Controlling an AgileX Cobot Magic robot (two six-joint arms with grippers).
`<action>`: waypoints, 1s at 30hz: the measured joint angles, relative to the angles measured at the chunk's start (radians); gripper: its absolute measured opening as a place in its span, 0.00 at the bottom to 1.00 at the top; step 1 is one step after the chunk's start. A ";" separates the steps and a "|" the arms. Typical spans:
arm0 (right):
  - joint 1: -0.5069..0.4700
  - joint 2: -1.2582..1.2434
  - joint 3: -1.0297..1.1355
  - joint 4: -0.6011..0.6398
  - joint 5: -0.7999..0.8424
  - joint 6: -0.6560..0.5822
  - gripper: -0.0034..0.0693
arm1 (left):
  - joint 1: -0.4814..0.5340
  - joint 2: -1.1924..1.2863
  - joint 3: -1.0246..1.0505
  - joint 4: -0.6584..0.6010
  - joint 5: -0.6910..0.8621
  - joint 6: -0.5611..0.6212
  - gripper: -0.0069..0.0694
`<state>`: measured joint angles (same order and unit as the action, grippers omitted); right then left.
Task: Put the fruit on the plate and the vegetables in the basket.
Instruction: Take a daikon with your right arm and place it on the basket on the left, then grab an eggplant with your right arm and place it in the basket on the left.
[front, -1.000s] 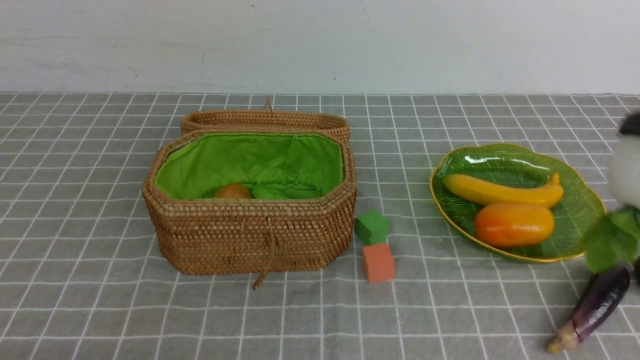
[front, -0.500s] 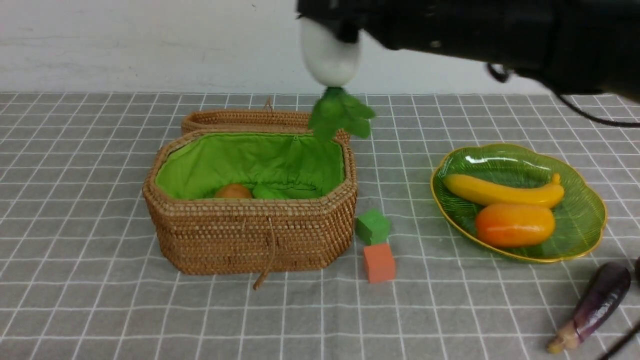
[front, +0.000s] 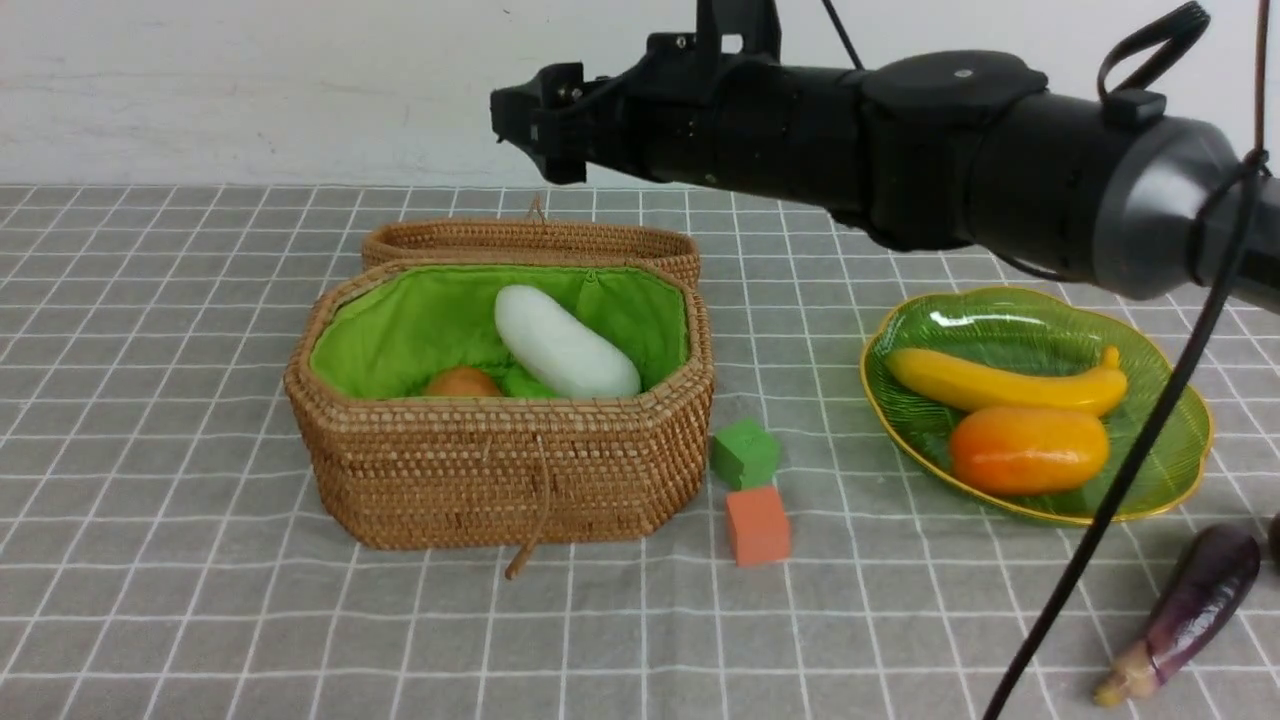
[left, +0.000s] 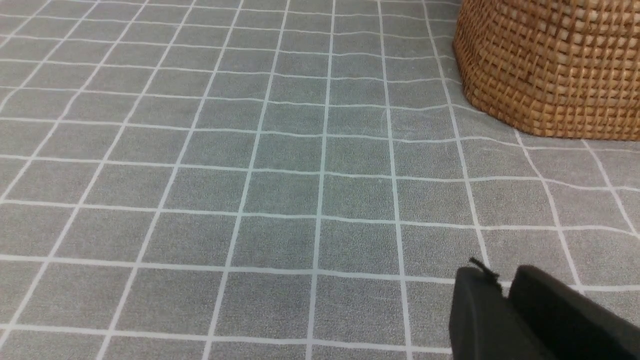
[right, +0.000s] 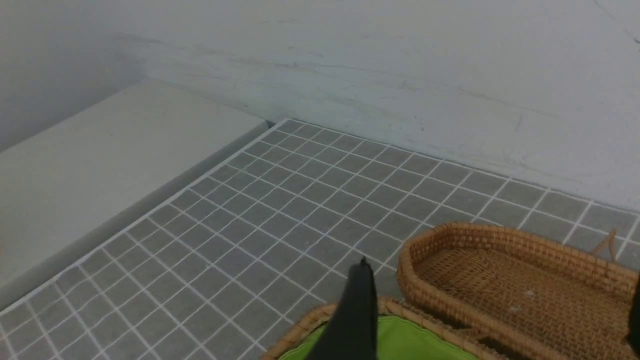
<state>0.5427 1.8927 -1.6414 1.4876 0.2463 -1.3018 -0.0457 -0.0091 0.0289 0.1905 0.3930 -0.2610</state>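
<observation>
The wicker basket (front: 500, 470) stands open with its green lining showing. A white oblong vegetable (front: 565, 345) lies slanted inside it, beside a brown-orange potato (front: 463, 382) and a sliver of green gourd (front: 520, 385). My right gripper (front: 515, 120) hovers above the basket's back rim, open and empty, its fingers (right: 357, 310) spread wide over the lid (right: 520, 285). On the green plate (front: 1160, 440) lie the banana (front: 1000, 382) and the mango (front: 1028, 450). A purple eggplant (front: 1195, 605) lies on the cloth at the front right. My left gripper (left: 505, 290) is slightly open and empty, low over the cloth near the basket's wall (left: 550, 65).
A green cube (front: 742, 452) and an orange cube (front: 757, 525) sit on the cloth just right of the basket. The right arm (front: 950, 150) spans the upper right of the front view, and its cable (front: 1120, 500) hangs down in front of the plate.
The right arm swung from the right edge to above the basket carrying the white vegetable. Its jaws opened, and the vegetable now lies in the basket.
</observation>
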 joint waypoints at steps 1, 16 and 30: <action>-0.005 -0.011 0.000 -0.025 0.029 0.010 0.98 | 0.000 0.000 0.000 0.000 0.000 0.000 0.21; -0.205 -0.309 0.134 -1.427 0.795 1.294 0.87 | 0.000 0.000 0.000 0.001 0.000 0.000 0.21; -0.637 -0.341 0.748 -1.284 0.446 1.674 0.80 | 0.000 0.000 0.000 0.001 0.000 0.000 0.21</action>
<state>-0.0946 1.5522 -0.8936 0.2037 0.6920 0.3721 -0.0457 -0.0091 0.0289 0.1915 0.3930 -0.2610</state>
